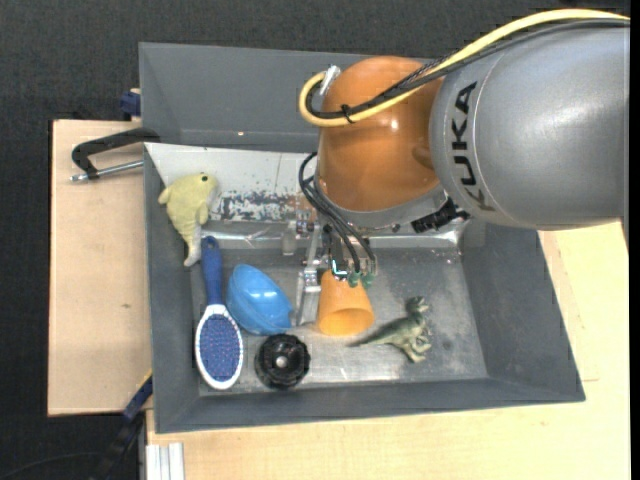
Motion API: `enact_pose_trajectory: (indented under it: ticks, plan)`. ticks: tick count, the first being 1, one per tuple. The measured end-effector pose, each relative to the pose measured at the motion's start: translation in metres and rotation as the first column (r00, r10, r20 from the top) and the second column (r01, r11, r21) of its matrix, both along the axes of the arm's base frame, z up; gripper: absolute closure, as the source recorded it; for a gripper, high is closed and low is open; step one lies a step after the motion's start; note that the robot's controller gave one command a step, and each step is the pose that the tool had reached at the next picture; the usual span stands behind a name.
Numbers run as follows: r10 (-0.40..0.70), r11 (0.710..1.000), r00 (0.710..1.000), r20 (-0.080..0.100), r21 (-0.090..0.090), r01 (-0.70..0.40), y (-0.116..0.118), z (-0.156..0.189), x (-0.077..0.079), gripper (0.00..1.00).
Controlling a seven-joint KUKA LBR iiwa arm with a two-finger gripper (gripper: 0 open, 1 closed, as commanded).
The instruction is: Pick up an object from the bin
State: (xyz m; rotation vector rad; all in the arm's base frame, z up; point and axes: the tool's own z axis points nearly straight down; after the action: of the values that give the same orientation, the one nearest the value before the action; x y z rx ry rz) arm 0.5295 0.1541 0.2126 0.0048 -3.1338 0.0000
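Even, bright light over the bin [250, 88].
Pale glare streaks the silver arm [560, 118]; the bin's metal floor gleams, shadows small and soft.

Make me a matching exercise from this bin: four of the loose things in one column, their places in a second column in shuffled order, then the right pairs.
Things
1. yellow plush toy
2. black round cap
3. green toy dinosaur
4. orange cup

Places
A. furthest right of the loose things
B. middle of the bin floor
C. far left corner
D. by the near wall, just right of the blue hairbrush head

Pairs: 1-C, 2-D, 3-A, 4-B
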Motion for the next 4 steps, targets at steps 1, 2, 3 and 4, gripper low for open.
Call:
enact_pose_trajectory:
  ticks: [1,2,3,4]
  plan:
    - [0.034,0.999,0.999,-0.002,-0.003,-0.034,-0.056,-0.069,-0.034,0.0]
    - [0.122,0.993,0.993,0.003,-0.002,-0.122,-0.103,-0.12,-0.017,0.0]
    - [0.283,0.959,0.959,0.017,-0.001,-0.283,-0.11,-0.098,0.016,0.0]
    - [0.492,0.87,0.87,0.008,0.001,-0.492,-0.11,-0.126,0.015,0.0]
